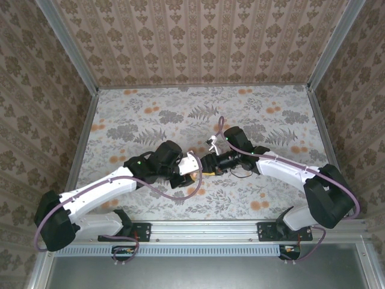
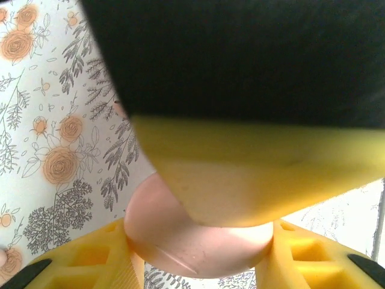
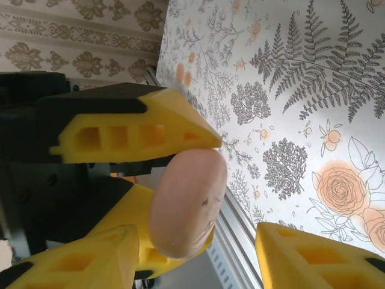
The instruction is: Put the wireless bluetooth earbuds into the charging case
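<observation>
The charging case (image 2: 174, 235) is a round, salmon-pink, closed puck, raised above the table. My left gripper (image 2: 198, 244) is shut on it, one yellow finger on each side. In the right wrist view the charging case (image 3: 186, 198) stands edge-on between the left gripper's fingers (image 3: 120, 135). My right gripper (image 3: 198, 241) is open around it, with a wide gap on its right side. One of the right gripper's fingers (image 2: 252, 180) lies over the case top. Both grippers meet at mid-table (image 1: 201, 167). A small pink nub (image 2: 119, 109) beside the black body may be an earbud; I cannot tell.
The flower-and-fern printed tabletop (image 1: 180, 114) stretches behind the arms. Patterned walls close it in at the back and sides. A metal rail (image 1: 240, 226) runs along the near edge. The right arm's purple cable (image 1: 219, 126) loops above its wrist.
</observation>
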Available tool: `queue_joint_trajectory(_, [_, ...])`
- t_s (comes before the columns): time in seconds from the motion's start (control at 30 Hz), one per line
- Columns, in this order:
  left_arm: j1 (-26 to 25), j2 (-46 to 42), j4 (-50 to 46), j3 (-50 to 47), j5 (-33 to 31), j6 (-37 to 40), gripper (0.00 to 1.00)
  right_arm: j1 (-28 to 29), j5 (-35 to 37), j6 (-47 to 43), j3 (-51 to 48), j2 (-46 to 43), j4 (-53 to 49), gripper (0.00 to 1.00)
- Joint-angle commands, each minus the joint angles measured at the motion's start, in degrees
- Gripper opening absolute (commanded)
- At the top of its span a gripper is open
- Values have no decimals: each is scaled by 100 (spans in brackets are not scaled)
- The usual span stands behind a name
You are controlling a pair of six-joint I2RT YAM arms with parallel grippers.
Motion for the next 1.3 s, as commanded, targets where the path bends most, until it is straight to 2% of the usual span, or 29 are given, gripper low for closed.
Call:
queue_joint_trajectory(0.0, [-85,-118,42,-15,16,44,41,85,-251,-198,240,89,-52,54])
queue_joint_trajectory(0.33, [-155,-109,108,49,-34,33,41,149,-309,-322,322,133,-204,41])
queue_joint_trajectory(0.63, [-199,-227,129,73,-52,-20,41,150,-274,-362,366,179,-239,39])
queue_joint_trajectory(0.77, [-201,-271,88,105,-77,-13,43,149,-219,-375,332,152,-200,30])
queue_joint_trajectory(0.83, [-206,-285,95,120,-107,-26,48,149,-190,-441,332,109,-230,27])
queue_joint_trajectory(0.87, [-206,-293,115,116,-145,-51,55,149,-134,-514,324,68,-287,27])
queue_joint_trajectory(0.97, [-192,-324,253,80,-305,-221,68,125,139,-796,315,-166,-472,25])
queue_joint_trajectory(1.0, [-186,-349,298,68,-321,-273,77,99,255,-910,276,-227,-512,25])
queue_joint_trajectory(1.03, [-169,-381,359,47,-332,-341,80,80,374,-1005,246,-424,-530,25])
queue_joint_trajectory(1.17, [3,-692,785,-183,-133,-598,81,-109,805,-1493,-12,-964,-466,24])
queue_joint_trajectory(1.27, [175,-1014,1098,-350,165,-691,81,-281,855,-1963,-227,-1340,-359,24])
